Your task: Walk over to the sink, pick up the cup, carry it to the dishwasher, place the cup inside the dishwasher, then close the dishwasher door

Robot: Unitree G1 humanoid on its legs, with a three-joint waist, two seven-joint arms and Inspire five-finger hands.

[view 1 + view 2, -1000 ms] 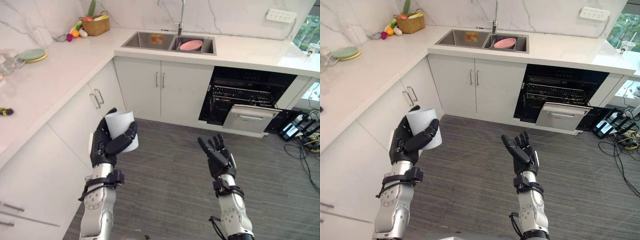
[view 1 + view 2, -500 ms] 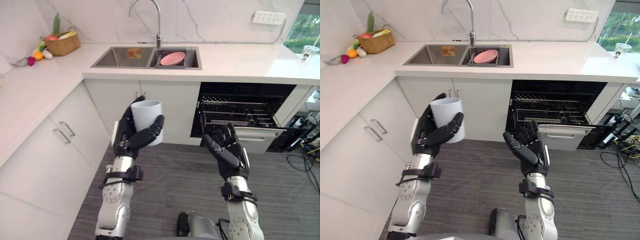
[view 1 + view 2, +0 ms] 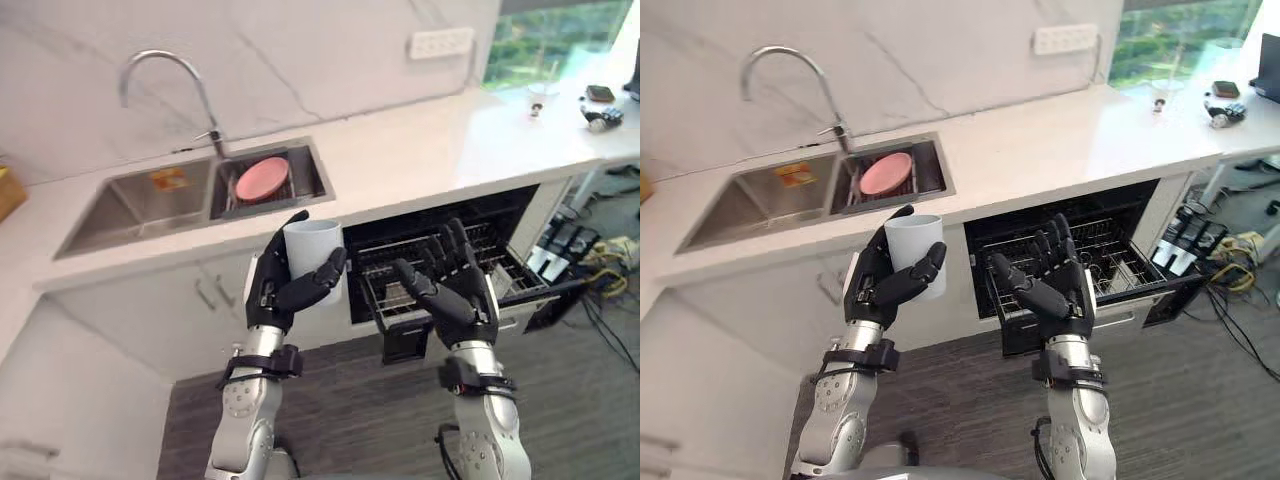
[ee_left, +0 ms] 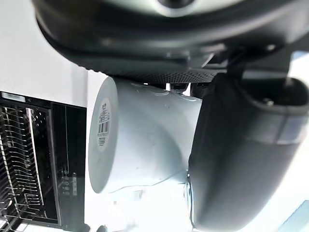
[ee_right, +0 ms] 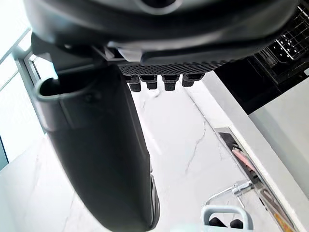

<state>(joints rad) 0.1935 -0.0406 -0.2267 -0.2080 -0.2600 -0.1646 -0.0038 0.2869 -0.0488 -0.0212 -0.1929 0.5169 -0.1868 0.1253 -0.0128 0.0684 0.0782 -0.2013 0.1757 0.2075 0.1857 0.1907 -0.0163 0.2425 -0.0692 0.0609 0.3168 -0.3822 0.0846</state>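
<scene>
Upright, the white cup [image 3: 312, 243] sat in the left robot hand [image 3: 272, 292], whose fingers and thumb were curled round its wall, held in the air before the counter [image 3: 420, 150] edge, between the sink [image 3: 150, 200] and the open dishwasher [image 3: 500, 205]. Beside it the right robot hand [image 3: 458, 300] was raised empty, fingers straight and spread, in front of the dishwasher's wire rack [image 3: 400, 270]. Farther back a pink plate [image 3: 262, 177] lay in the sink's right basin near the faucet [image 3: 165, 70], and a wall socket [image 3: 440, 42] showed above the counter.
</scene>
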